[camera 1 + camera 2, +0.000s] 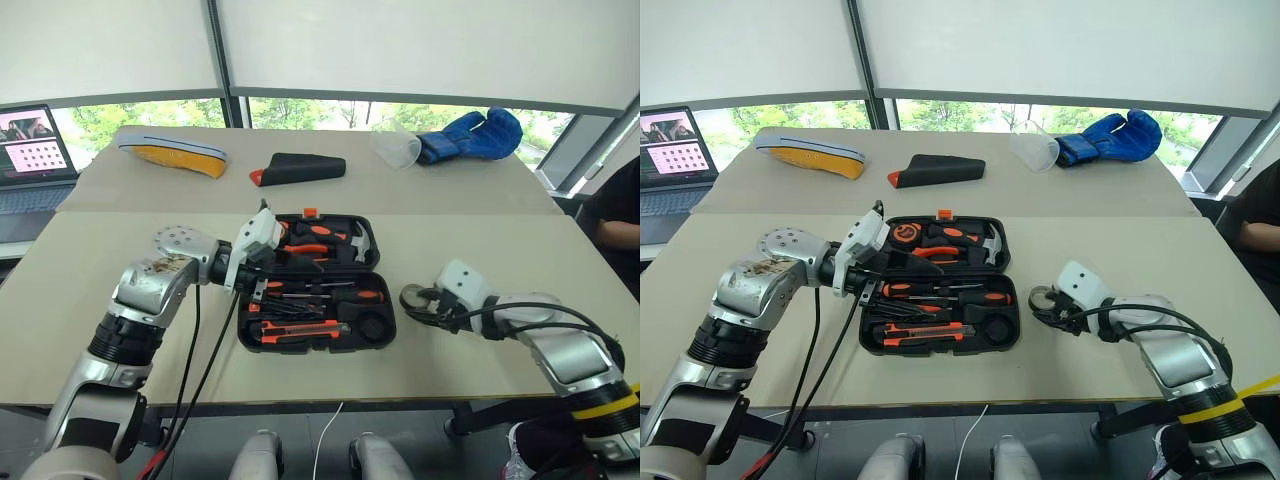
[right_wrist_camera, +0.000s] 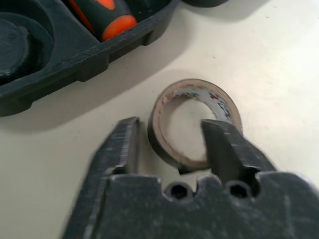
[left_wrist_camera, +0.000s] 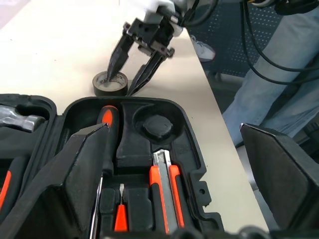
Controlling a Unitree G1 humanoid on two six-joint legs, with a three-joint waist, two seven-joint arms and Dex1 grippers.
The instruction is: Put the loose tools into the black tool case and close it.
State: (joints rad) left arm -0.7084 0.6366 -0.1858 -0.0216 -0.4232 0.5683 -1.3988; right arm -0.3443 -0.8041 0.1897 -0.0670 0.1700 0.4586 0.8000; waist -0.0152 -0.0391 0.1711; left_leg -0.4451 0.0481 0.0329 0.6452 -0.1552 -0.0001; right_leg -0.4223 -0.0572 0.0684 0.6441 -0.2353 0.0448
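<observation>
My right pincer straddles the wall of the small black tape roll, one finger inside the ring and one outside, partly closed but not yet clamped. The roll lies flat on the tabletop, just right of the open black tool case. My left pincer gapes wide over the case.

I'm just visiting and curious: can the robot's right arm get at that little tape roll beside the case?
Probably yes. The right gripper already straddles the tape roll on the bare table, one finger inside the ring, one outside; nothing blocks it.
</observation>
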